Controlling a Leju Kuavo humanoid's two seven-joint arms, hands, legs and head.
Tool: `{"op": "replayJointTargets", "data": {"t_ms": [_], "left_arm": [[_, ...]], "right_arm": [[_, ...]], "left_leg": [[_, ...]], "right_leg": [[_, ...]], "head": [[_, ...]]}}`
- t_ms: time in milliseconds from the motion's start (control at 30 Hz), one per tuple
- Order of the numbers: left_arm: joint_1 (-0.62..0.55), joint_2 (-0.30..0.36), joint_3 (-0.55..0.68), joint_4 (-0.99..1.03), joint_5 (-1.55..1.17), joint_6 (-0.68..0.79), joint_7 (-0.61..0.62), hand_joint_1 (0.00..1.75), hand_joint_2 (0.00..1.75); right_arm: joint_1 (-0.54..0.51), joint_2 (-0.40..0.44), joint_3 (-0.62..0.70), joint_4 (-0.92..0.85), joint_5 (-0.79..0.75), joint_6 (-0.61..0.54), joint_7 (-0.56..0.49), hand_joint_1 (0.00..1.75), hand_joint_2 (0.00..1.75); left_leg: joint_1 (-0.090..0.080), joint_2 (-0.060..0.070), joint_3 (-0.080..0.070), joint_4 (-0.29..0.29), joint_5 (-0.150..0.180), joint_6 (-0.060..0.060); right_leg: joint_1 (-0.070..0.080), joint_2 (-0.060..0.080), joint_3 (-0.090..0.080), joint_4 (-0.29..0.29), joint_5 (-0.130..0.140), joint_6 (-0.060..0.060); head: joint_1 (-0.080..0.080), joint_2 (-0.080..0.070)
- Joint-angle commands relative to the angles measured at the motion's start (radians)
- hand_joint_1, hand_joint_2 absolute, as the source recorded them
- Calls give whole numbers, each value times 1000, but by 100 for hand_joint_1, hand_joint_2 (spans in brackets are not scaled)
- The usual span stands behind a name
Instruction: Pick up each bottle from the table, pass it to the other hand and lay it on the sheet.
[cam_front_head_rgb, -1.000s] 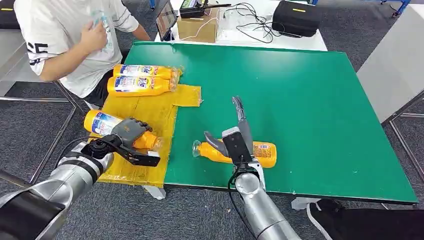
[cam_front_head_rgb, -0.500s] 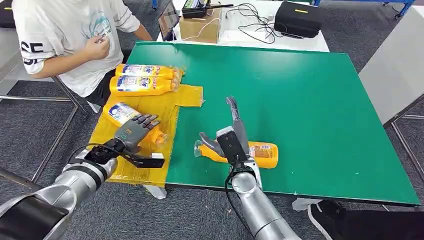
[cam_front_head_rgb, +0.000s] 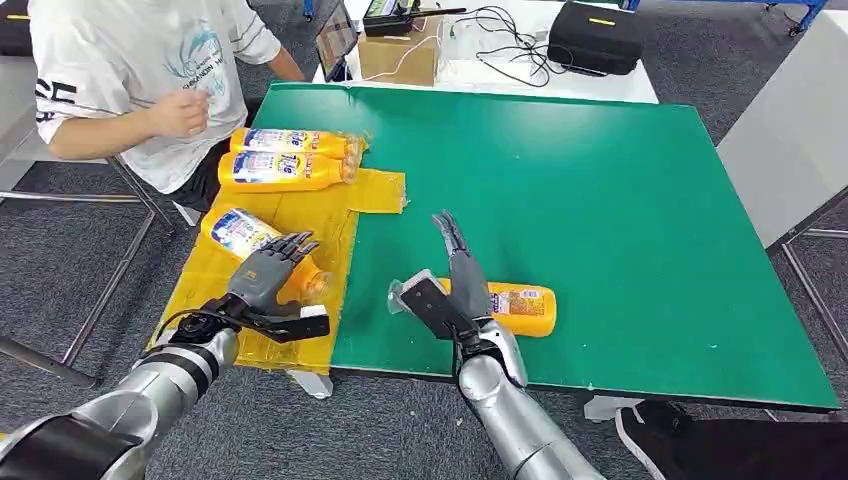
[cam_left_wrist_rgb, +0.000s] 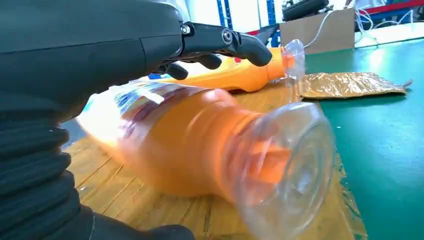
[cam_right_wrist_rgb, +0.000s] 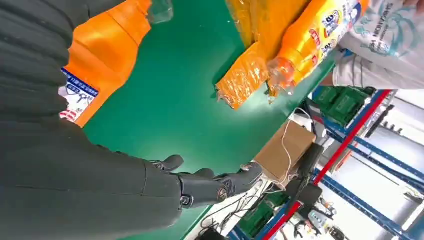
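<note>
Bottles first, from the left: two (cam_front_head_rgb: 290, 142) (cam_front_head_rgb: 282, 171) lie side by side at the far end of the yellow sheet (cam_front_head_rgb: 375, 190), necks towards the green tabletop (cam_front_head_rgb: 620, 200), which we judge to be finished placements laid in a row to leave room nearer us. A third bottle (cam_front_head_rgb: 250, 240) lies on the sheet below them, its clear cap pointing towards the tabletop. Our left hand (cam_front_head_rgb: 268, 278) hovers over this bottle's neck end with fingers (cam_left_wrist_rgb: 235, 42) spread and straight; in the left wrist view they arch above the bottle with a gap, gripping nothing, so we judge it released and resting on the sheet.

Further right, the fourth bottle (cam_front_head_rgb: 510, 308) lies on its side on the tabletop near the front edge, cap towards the sheet. Our right hand (cam_front_head_rgb: 450, 290) is above its neck end, fingers (cam_right_wrist_rgb: 220, 185) extended and apart, holding nothing; the bottle lies under the palm rather than between the fingers. We judge this hand is poised for the next pick.
</note>
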Motion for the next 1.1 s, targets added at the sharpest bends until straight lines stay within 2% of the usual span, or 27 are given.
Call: {"op": "replayJointTargets", "data": {"t_ms": [33, 100, 233, 267, 367, 433, 533, 633, 867, 967, 1100], "left_arm": [[63, -31, 184, -33, 154, 22, -144, 0, 175], [107, -45, 272, -113, 280, 7, -217, 0, 175], [215, -37, 281, -361, 562, -73, -217, 0, 175], [236, -34, 284, -403, 614, -69, -217, 0, 175], [280, -58, 333, -533, 791, -205, -217, 0, 175], [285, -81, 360, -572, 836, -256, -217, 0, 175], [267, -130, 426, -579, 908, -351, -217, 0, 175], [217, -179, 508, -486, 963, -472, -217, 0, 175], [219, -185, 516, -484, 959, -484, -217, 0, 175], [229, -213, 548, -521, 926, -495, -217, 0, 175], [234, -239, 556, -562, 941, -534, -217, 0, 175]], "right_arm": [[-11, -79, 37, 33, 107, -1, 66, 0, 175], [6, -105, 37, 18, 167, -1, 102, 0, 175], [41, -159, 51, -1, 325, -6, 206, 0, 175], [51, -177, 56, -13, 401, -16, 266, 0, 175], [95, -211, 35, -77, 510, -12, 345, 0, 175], [118, -229, 20, -111, 542, 33, 378, 0, 175], [139, -246, -7, -130, 584, 93, 420, 0, 175], [169, -255, -30, -147, 637, 123, 456, 0, 175], [173, -257, -34, -154, 645, 131, 460, 0, 175], [176, -278, -34, -161, 720, 179, 514, 0, 175], [111, -298, -39, -60, 754, 245, 532, 0, 175]], "left_leg": [[1, 1, 5, -1, -2, -1], [1, 0, 6, -1, -3, -1], [2, -1, 6, 0, -3, -1], [1, -1, 4, 0, -3, -1], [1, -1, 2, 0, -3, -1], [1, -3, 0, 1, -3, -1], [1, -3, -1, 1, -2, -1], [1, -3, -1, 1, -2, -1], [0, -1, -1, 0, -2, -1], [1, -1, -1, 0, -2, -1], [1, -2, 1, 1, -3, -1]], "right_leg": [[1, 0, 5, -1, -2, -1], [1, -1, 6, -2, -2, -2], [2, -2, 7, -2, -4, -2], [1, -3, 4, -2, -3, -1], [1, -2, 2, -1, -3, -1], [1, -4, 1, -1, -3, -1], [2, -4, 0, -1, -3, 0], [1, -4, 0, -1, -3, 1], [1, -2, 0, -1, -3, 1], [1, -2, 0, -1, -3, 1], [1, -3, 2, -1, -4, 1]], "head": [[0, 0], [0, 0], [0, 0], [0, 0], [0, 0], [0, 0], [0, 0], [0, 0], [0, 0], [0, 0], [0, 0]]}}
